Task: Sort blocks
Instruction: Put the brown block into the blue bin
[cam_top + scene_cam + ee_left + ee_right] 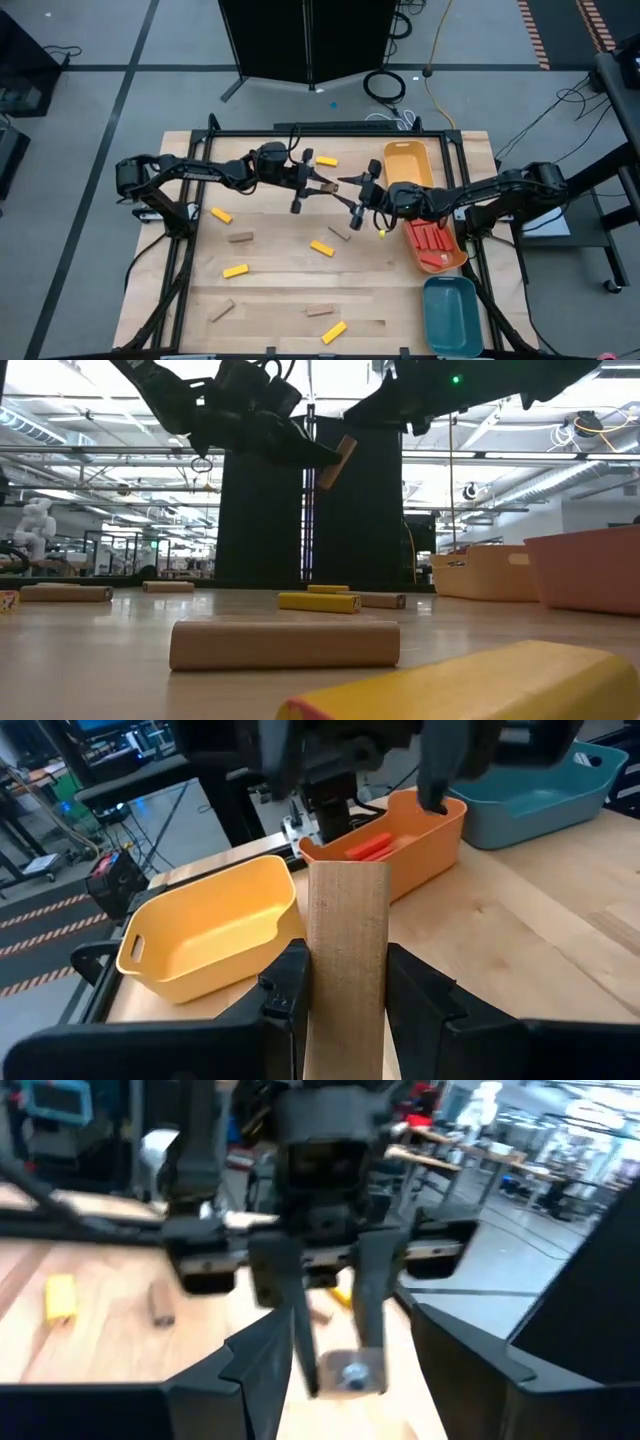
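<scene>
My left gripper (pixel 318 187) is above the table's middle, toward the far side, and is shut on a tan wooden block (pixel 330 185). The block also shows in the left wrist view (pixel 345 930) and the low view (pixel 336 462). My right gripper (pixel 354 206) is open and empty. It faces the left gripper from the right, with its fingers (pixel 262 1365) partly spread a short way from the block's free end (pixel 350 1371). Other yellow blocks (pixel 322 248) and tan blocks (pixel 240 237) lie flat on the table. Several red blocks (pixel 432 240) lie in the orange tray (pixel 455 258). My left gripper pinches the tan block by its two long edges (pixel 312 982) between its two fingers. The fingers (pixel 285 995) come about level from the table's left and cross the block, which stands steeply between them. The block sticks out past the fingertips toward the right gripper. It is clear of the table, its free end tilted up.
A yellow tray (pixel 408 165) stands at the far right, the orange tray in front of it, and a teal tray (pixel 450 315) at the near right corner. Loose blocks are scattered over the table's left and middle (pixel 235 270). A black frame runs around the tabletop.
</scene>
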Controlling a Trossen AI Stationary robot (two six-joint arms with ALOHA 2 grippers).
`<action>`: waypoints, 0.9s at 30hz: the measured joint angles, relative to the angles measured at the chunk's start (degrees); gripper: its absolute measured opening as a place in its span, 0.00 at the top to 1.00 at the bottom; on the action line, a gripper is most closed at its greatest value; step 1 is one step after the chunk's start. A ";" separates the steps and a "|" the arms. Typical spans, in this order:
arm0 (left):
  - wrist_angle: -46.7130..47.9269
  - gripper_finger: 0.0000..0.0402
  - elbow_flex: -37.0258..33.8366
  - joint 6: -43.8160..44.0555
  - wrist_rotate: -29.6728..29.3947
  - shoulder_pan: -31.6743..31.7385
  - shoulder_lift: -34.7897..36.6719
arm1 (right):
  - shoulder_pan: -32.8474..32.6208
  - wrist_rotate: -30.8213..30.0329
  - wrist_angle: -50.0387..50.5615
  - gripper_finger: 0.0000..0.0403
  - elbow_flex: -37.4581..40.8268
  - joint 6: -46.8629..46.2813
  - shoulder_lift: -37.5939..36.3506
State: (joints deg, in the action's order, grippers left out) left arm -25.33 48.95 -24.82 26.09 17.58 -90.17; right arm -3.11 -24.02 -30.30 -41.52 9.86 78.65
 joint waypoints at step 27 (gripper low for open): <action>-6.69 0.78 0.02 0.43 0.44 -1.58 0.00 | 3.03 3.39 -0.60 0.45 -0.04 1.45 0.02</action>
State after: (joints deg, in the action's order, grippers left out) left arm -32.02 48.97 -24.39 26.52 15.99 -90.17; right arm -0.08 -20.63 -30.91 -41.56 11.31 78.67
